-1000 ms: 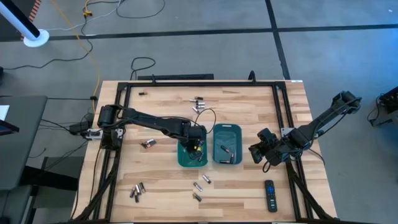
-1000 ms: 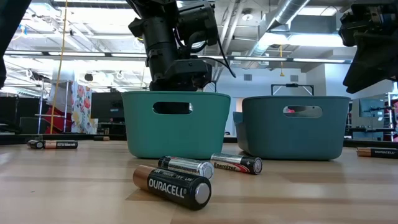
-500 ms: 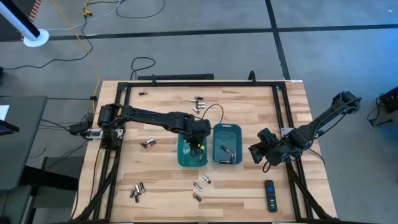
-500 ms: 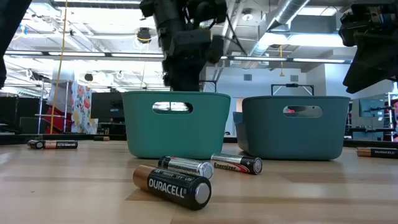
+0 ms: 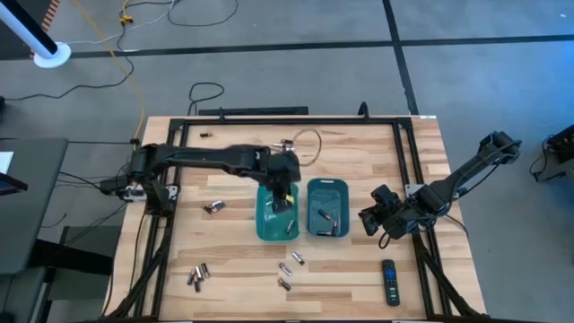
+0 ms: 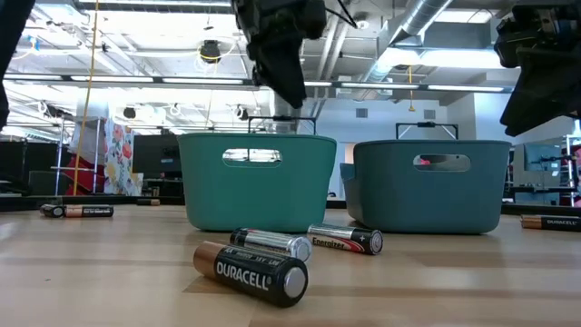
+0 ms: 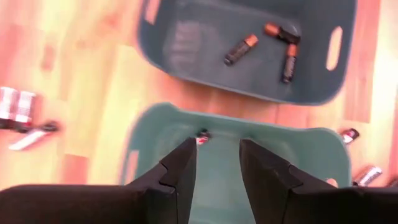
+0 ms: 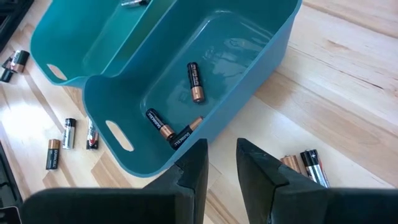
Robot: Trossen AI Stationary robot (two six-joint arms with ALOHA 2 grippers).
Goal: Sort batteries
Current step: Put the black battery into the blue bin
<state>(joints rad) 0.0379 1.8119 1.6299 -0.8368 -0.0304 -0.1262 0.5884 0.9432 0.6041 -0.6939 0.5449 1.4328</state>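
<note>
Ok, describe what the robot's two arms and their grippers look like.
Both arms are dark, nearly black, built of slim jointed segments. The left arm carries a thin looping black cable near its wrist. The right arm ends in a bulky black head. The left gripper and the right gripper each have two matte black, blocky fingers with stepped, angular inner faces. A small yellow patch shows on the left gripper.

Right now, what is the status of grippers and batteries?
Left gripper over left bin, jaws apart, empty. Right gripper parked beside right bin, empty. Batteries loose on table.
</note>
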